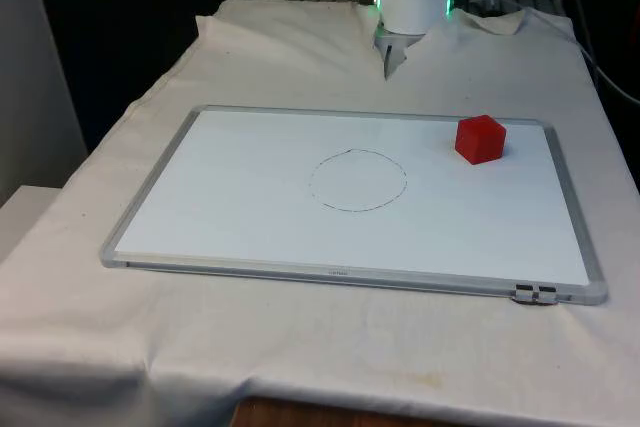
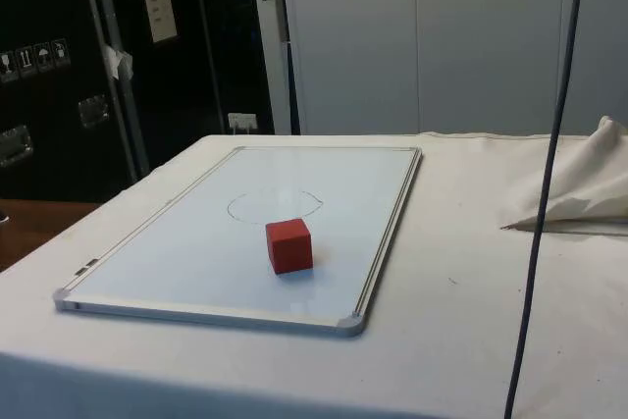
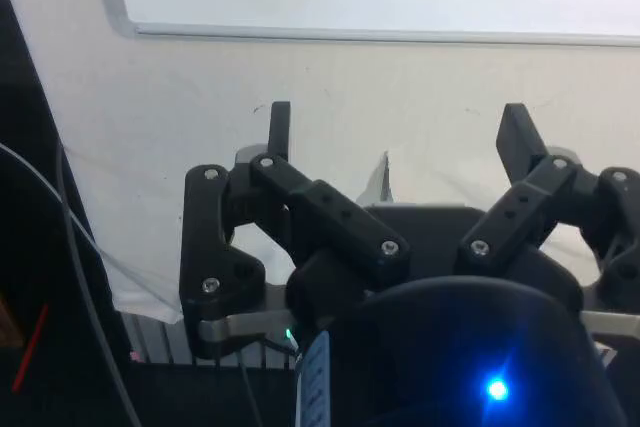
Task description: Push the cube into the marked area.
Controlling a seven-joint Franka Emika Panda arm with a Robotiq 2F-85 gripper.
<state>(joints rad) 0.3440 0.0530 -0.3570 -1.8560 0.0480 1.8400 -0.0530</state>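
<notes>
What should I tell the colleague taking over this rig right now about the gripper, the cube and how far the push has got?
Gripper: open, holding nothing, above the white cloth just beyond the whiteboard's far edge.
Red cube: on the whiteboard near its far corner on the front view's right, well outside the drawn circle and untouched.
Done: nothing yet.
Left: bring the gripper behind the cube on the side away from the circle and push it into the circle.

Front camera faced along the cloth-covered tabletop [image 1: 90, 277]; side camera looked across it. Both shared the grey-framed whiteboard [image 1: 350, 277]. Wrist camera sat close behind the black claw [image 3: 400, 137], looking down.
</notes>
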